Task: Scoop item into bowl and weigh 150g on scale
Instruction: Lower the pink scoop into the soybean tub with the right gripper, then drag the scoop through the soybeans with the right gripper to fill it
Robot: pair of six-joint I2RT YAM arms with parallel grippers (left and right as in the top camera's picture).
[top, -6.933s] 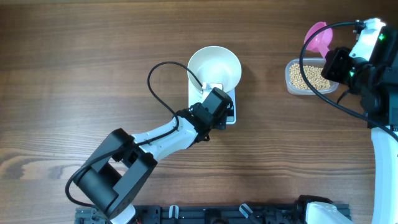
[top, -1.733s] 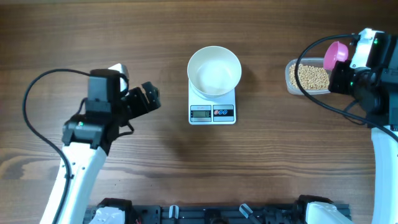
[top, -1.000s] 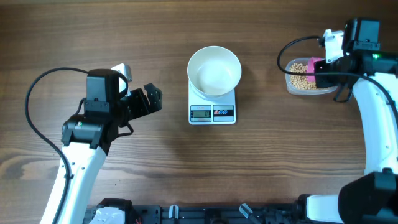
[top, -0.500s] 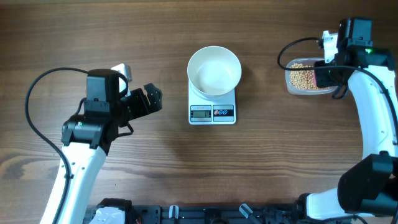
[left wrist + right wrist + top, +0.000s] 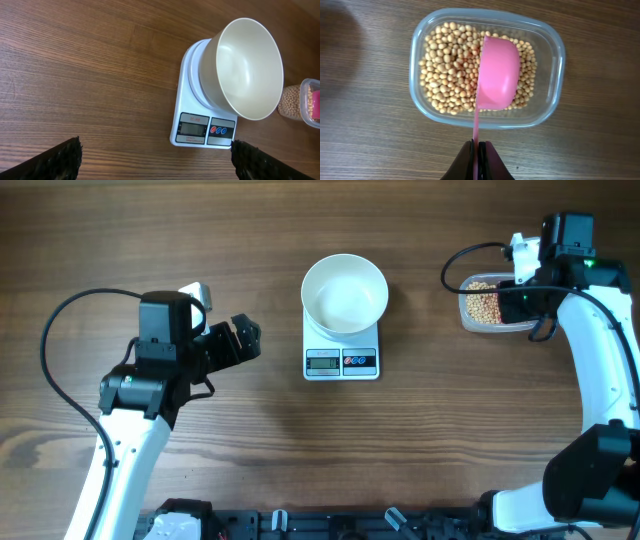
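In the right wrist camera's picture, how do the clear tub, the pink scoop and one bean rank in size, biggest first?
1. the clear tub
2. the pink scoop
3. a single bean, by far the smallest

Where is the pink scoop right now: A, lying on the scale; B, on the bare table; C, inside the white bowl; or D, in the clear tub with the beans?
D: the right wrist view shows the pink scoop among the beans inside the clear tub, while the white bowl on the scale holds nothing.

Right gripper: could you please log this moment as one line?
right gripper: shut on scoop | scoop: in beans | bowl: empty
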